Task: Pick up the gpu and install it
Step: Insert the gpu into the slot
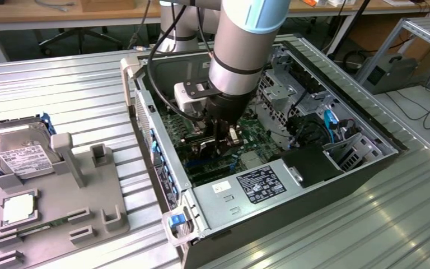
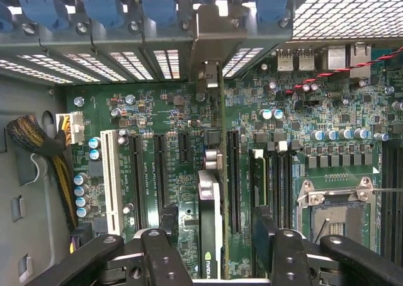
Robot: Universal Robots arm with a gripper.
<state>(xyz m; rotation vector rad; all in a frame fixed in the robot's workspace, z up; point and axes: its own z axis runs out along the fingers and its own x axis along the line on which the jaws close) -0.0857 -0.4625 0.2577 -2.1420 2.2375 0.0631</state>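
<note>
The tool (image 2: pixel 215 232) is released inside the open computer case (image 1: pixel 364 151). Its two black fingers (image 2: pixel 169 226) are spread to either side of the gpu (image 2: pixel 210 213), with a gap showing on each side. The gpu stands on edge on the green board (image 2: pixel 157 109), running in line with the long slots, its metal bracket end against the case's slotted rear wall. The case lies on a ribbed metal worktop (image 1: pixel 58 95). At the exterior view's left, well apart, a grey holder (image 1: pixel 88 185) carries a hard drive (image 1: pixel 17 151).
</note>
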